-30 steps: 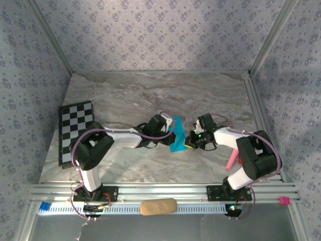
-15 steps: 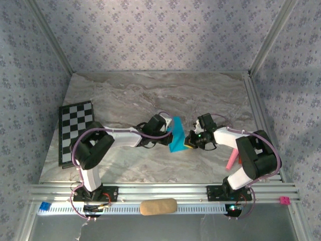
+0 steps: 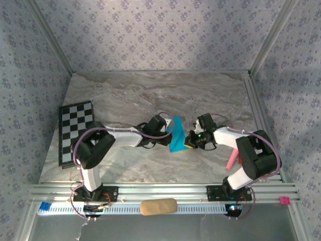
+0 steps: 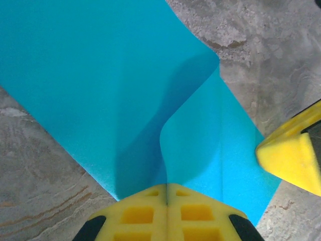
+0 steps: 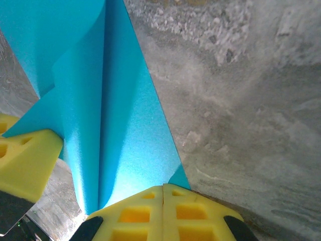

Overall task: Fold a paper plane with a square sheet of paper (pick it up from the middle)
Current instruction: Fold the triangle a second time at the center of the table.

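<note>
The square sheet of paper [image 3: 176,136] is bright turquoise and stands bent and creased between my two grippers over the middle of the marble table. My left gripper [image 3: 169,132] is shut on its left edge. In the left wrist view the yellow pads [image 4: 145,213] meet at the sheet [image 4: 100,85], which curls into a fold in front of the left gripper [image 4: 167,187]. My right gripper [image 3: 188,140] is shut on the right edge. In the right wrist view the paper [image 5: 120,130] rises from the right gripper [image 5: 163,189] as a long crease, beside the left gripper's yellow finger [image 5: 25,163].
A black-and-white checkered board [image 3: 75,131] lies at the table's left side. A pink stick [image 3: 231,159] lies by the right arm's base. A tan oblong block [image 3: 158,206] rests on the front rail. Patterned walls close in the back and sides.
The left gripper and the sheet's upper edge have shifted very slightly. Both grips on the paper are unchanged.
</note>
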